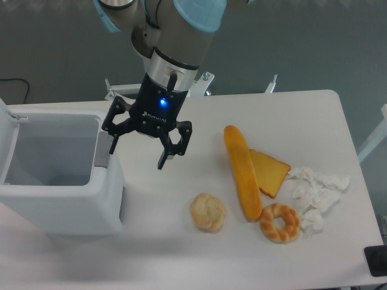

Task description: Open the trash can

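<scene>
The trash can (60,199), a boxy white plastic bin with rounded corners and smooth walls, stood at the left end of the white counter (181,254) with its top uncovered and its pale, hollow interior on view; its lid (5,136) stood raised at the far left, cut off by the frame edge so that only a narrow strip showed. The tool (142,151), black and two-fingered with a blue light glowing on its body, hung just to the right of the bin's rim, its fingers spread wide apart and holding nothing; one finger (113,142) sat over the grey strip along the bin's right edge, though whether it touched could not be made out. The arm above, grey metal with light-blue caps, ran out of the top of the picture. Well to the right lay a long, smooth, golden loaf (242,172), a flat orange-brown wedge (271,172) partly tucked beneath it, a ridged, ring-shaped pastry (280,222), a small round bun (208,211) with a rough crust, and crumpled white paper (315,193) near the counter's right edge
</scene>
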Robot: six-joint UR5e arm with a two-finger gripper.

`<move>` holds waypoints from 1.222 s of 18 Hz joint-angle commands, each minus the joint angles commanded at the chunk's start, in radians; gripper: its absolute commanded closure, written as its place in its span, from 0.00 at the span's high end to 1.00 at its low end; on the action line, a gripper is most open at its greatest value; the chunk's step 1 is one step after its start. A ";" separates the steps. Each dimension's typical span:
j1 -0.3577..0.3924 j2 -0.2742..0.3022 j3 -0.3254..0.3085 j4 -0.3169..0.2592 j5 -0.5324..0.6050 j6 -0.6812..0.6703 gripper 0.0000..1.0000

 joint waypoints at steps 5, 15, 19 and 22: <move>-0.002 0.006 0.005 0.000 0.060 0.055 1.00; -0.003 0.032 0.008 -0.011 0.287 0.311 1.00; -0.005 0.044 0.002 -0.034 0.402 0.417 1.00; -0.009 0.044 -0.003 -0.044 0.472 0.495 1.00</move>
